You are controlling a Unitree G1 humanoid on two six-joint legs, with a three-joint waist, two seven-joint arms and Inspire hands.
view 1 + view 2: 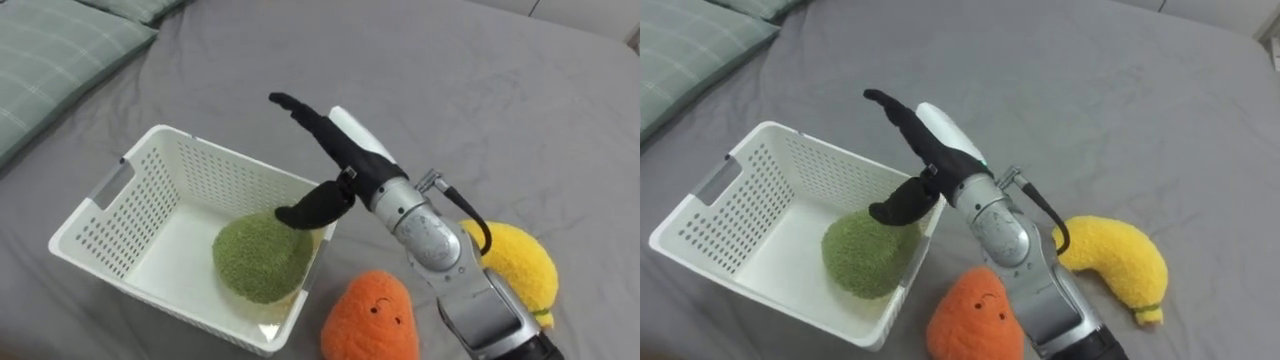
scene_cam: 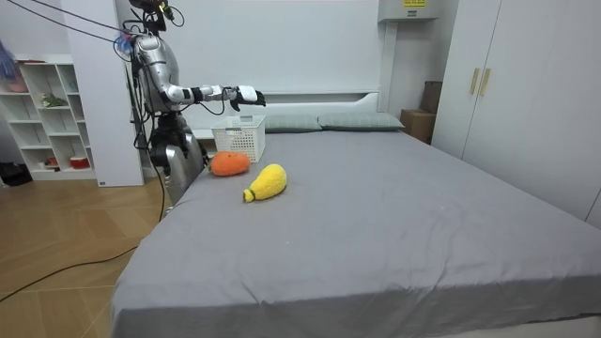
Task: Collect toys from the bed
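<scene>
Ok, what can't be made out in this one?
Orange toy: eye views, lower part cut by the bottom edge.
Yellow toy: left eye view, near side behind the robot's right arm.
Green toy: room view, hidden inside the basket.

White basket (image 1: 215,170) — green toy (image 1: 260,257); bed — orange toy (image 1: 370,315), yellow toy (image 1: 522,268).

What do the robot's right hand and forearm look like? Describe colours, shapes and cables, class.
The right hand has slim black fingers, a smooth white shell on its back and a black wrist cuff. The forearm is rounded silver-grey metal in segments. A thin black cable loops from a small silver plug near the wrist.
</scene>
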